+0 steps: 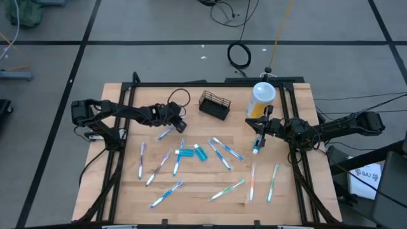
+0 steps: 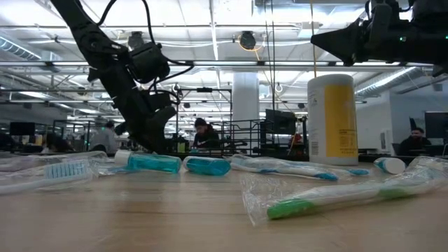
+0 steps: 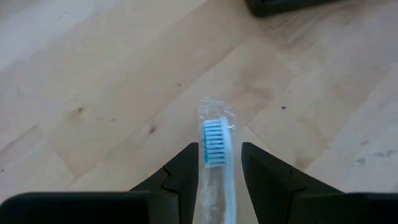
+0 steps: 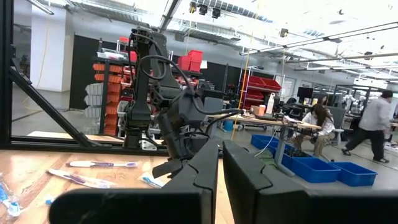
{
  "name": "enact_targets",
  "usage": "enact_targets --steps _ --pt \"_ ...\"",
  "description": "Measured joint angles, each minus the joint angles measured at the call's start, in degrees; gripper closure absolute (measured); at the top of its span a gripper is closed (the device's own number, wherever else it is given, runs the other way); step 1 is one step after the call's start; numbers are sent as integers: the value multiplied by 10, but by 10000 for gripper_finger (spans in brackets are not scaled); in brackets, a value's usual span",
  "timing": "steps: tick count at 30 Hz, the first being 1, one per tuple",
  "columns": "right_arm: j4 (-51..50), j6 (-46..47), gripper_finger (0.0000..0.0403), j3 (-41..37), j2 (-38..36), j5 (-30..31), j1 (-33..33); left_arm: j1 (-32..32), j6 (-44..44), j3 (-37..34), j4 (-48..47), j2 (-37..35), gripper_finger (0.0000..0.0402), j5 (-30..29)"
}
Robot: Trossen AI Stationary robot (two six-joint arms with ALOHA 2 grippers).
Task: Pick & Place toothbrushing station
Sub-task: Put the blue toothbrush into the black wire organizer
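The toothbrushing station [image 1: 214,105], a small black wire caddy, stands on its base at the far middle of the wooden table [image 1: 127,191]; no gripper touches it. Left of it, my left gripper [image 1: 177,124] [image 3: 220,149] points slantwise down and is part open around a plastic-wrapped toothbrush [image 3: 216,140] with blue bristles. My right gripper [image 1: 261,135] [image 4: 219,149] hangs above the table's right part, near a yellow bottle [image 1: 262,98]. It is shut with nothing between its fingers. My left gripper has its two parted fingers either side of the wrapped toothbrush, just behind the bristle head [image 3: 215,144]. The fingers slant down toward the table's middle and lie along the brush. The head sticks out past the fingertips. Whether it touches the table, I cannot tell.
Several wrapped toothbrushes [image 1: 222,152] and two teal tubes [image 1: 186,152] lie scattered over the table's middle and near half. A small tube [image 1: 256,149] lies under my right gripper. The yellow bottle with a white lid stands to the right of the caddy. People sit in the room beyond.
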Motion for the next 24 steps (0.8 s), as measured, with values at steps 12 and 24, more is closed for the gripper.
enact_targets --steps 12,24 --pt "0 0 383 0 0 0 0 -19 -29 0 -11 0 272 -33" --pt "0 0 383 0 0 0 0 -36 -53 -1 31 57 273 -39"
